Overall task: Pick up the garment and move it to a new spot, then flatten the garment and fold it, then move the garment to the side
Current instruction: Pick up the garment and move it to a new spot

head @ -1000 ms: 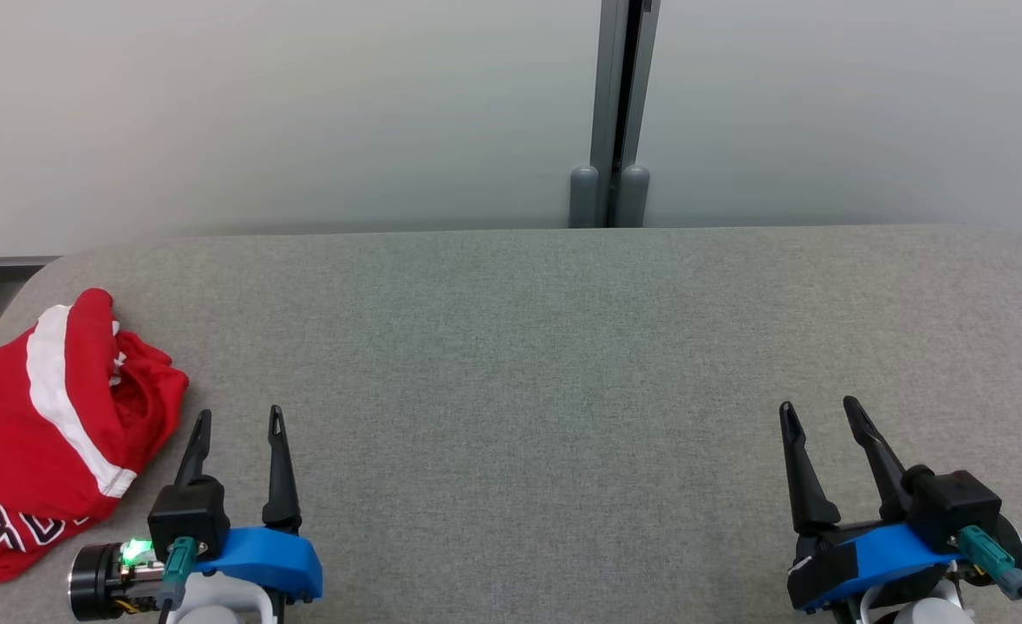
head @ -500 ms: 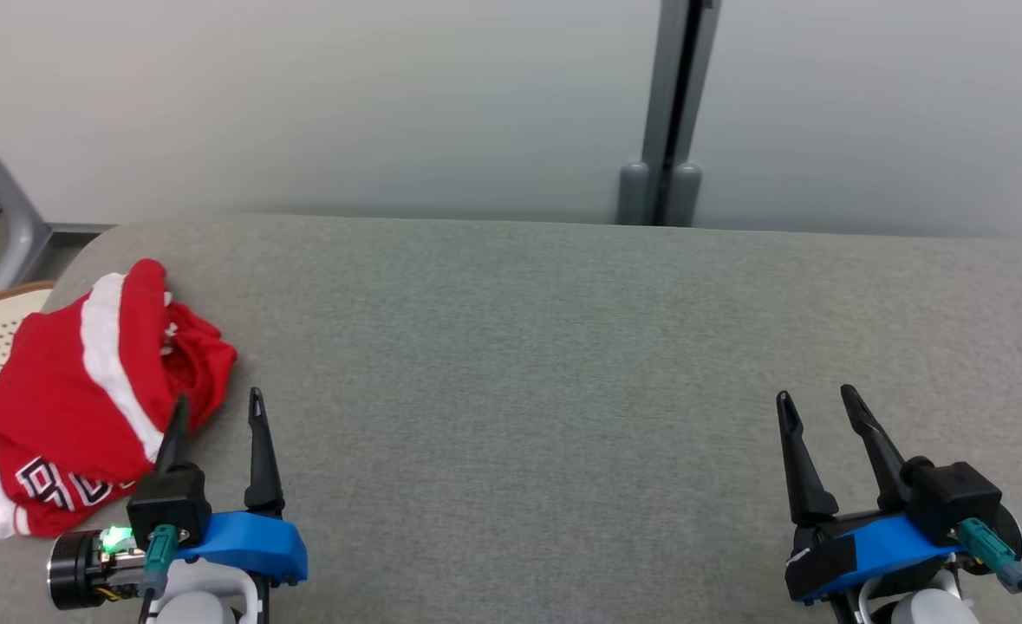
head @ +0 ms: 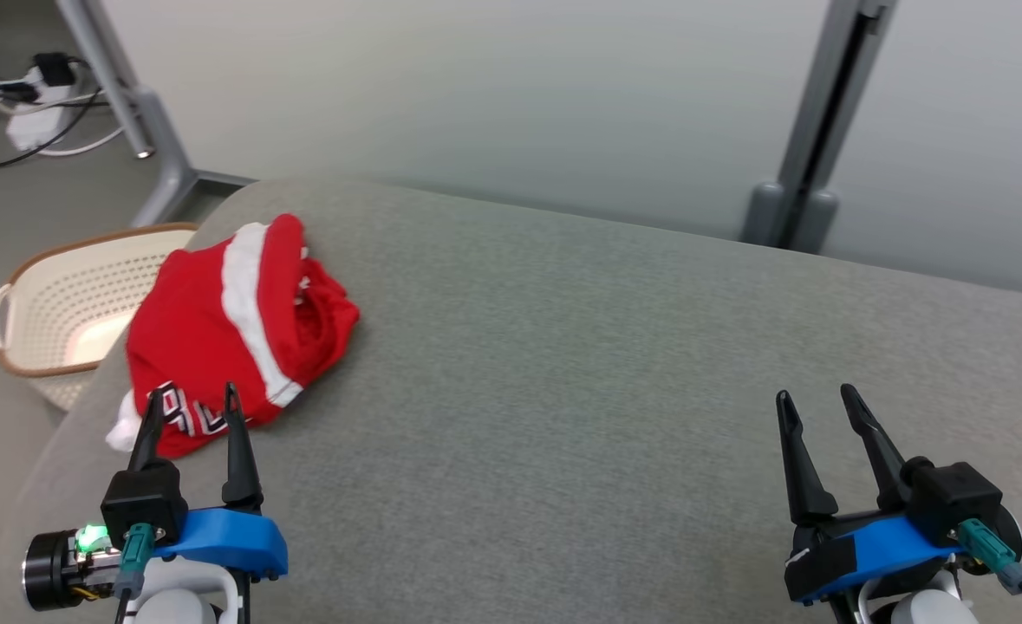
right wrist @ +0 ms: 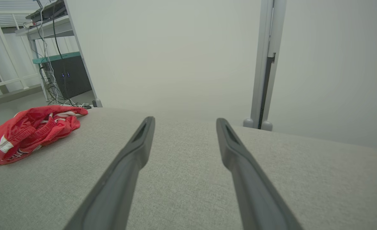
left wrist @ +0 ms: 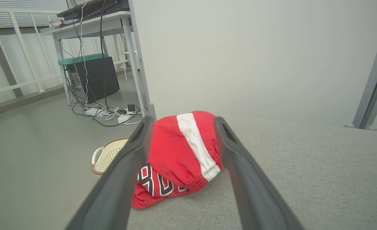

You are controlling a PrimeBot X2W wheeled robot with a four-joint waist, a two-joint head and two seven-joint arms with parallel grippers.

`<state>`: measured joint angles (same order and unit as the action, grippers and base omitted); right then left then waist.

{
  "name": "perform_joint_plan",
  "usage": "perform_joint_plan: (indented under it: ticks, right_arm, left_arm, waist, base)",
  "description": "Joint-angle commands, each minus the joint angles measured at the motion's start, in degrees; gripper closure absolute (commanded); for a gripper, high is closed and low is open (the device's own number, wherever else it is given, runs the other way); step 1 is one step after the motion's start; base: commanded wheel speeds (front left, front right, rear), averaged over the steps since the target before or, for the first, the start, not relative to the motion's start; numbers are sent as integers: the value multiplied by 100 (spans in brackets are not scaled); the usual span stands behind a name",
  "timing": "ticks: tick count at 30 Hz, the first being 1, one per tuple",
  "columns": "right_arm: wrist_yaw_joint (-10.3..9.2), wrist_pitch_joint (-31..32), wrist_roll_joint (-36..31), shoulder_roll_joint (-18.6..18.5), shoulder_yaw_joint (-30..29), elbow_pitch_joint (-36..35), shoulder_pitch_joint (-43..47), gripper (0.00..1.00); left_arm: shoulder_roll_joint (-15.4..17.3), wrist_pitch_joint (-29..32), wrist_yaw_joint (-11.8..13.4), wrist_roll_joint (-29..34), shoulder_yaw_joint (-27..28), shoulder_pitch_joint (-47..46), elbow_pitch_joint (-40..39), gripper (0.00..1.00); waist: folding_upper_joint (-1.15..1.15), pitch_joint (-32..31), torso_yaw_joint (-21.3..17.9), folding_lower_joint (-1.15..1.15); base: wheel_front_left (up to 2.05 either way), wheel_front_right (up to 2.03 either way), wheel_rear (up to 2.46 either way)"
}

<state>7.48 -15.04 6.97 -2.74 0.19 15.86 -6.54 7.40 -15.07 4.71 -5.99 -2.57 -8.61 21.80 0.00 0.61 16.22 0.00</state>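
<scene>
Edges and room: a grey fabric-covered table (head: 580, 373) spans the head view. Its far edge slants from upper left down toward the right. There is a rounded corner at upper left, and the left edge falls away toward the lower left. The centre and right of the tabletop are bare cloth, the widest open room.

Task thing: a crumpled red garment (head: 207, 338) with a white stripe and black-and-white lettering lies left of centre. It sits on the table near the rounded corner, hard along the left edge. A white scrap at its lower-left end reaches that edge. The long axis runs from lower left to upper right of the frame, and the stripe runs across it. The lettered end points toward the frame's bottom; the bunched folds face right.

Tools: the left gripper (head: 193, 392), at lower left, has its fingers spread and grips nothing. Its tips overlap the lettered end in the head view. In the left wrist view the garment shows framed between the two fingers. Whether they touch it, I cannot tell. The right gripper (head: 815, 393), at lower right, is likewise spread and empty over bare table, well apart from the garment.

Surroundings: a cream perforated plastic basket with a brown rim (head: 86, 236) stands on the floor just beside the table's left edge. A slanted grey metal leg (head: 142, 113) and a tangle of cables (head: 8, 104) occupy the upper left. A pale partition wall (head: 476, 95) backs the far edge, with a grey upright post (head: 810, 130) at upper right.
</scene>
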Motion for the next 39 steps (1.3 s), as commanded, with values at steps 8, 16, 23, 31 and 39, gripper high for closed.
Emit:
perform_joint_plan:
  ticks: [8, 16, 23, 31, 39]
  right_arm:
    - [2, -21, -19, -28, -1, -15, 33, 0]
    - [2, -22, -1, -28, 43, 36, 46, 0]
    - [2, -21, 3, -28, 139, 60, -15, 0]
    - [2, -21, -237, -27, 118, -15, -191, 0]
    - [2, -22, -550, -24, 18, -177, -419, 0]
  left_arm:
    - [44, -16, 11, -62, 22, 29, -36, 0]
    - [62, -16, 17, -111, 68, 101, -54, 0]
    - [119, -16, 24, -163, 133, 14, -103, 0]
    - [426, -14, -198, -350, 312, -848, -140, 0]
    - [856, 179, -407, -631, 559, -2048, 125, 0]
  waist:
    - [0, 104, 673, 0]
    - [0, 64, 936, 0]
    - [0, 79, 821, 0]
    - [0, 361, 428, 0]
    - [0, 998, -149, 0]
  base:
    - [0, 0, 0]
    - [0, 0, 0]
    - [0, 0, 0]
    - [0, 0, 0]
    - [0, 0, 0]
